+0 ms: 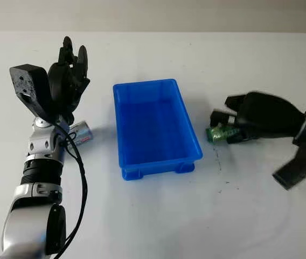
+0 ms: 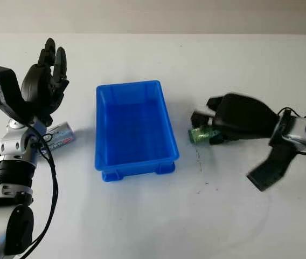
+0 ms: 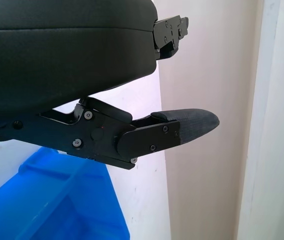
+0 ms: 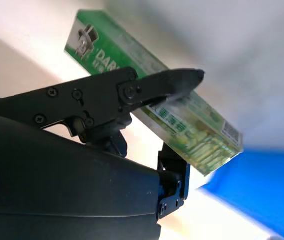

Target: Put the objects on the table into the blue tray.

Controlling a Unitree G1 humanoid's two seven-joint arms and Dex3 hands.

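The right hand is closing its fingers around the green box, just beside the tray on its right side. Whether the box is clear of the table yet, I cannot tell. To do this well, I'd say the pinch should be firm across the box's long faces before it is carried over; it looks like light card that could twist out of a loose hold. The tray's right wall is the edge to mind, so the box wants to go over that rim, not into it. The tray is lying empty, so there is plenty of room inside.

The left hand is hanging raised and open, holding nothing, above the can lying on the table, apart from the tray's left wall. Open table surrounds both sides.
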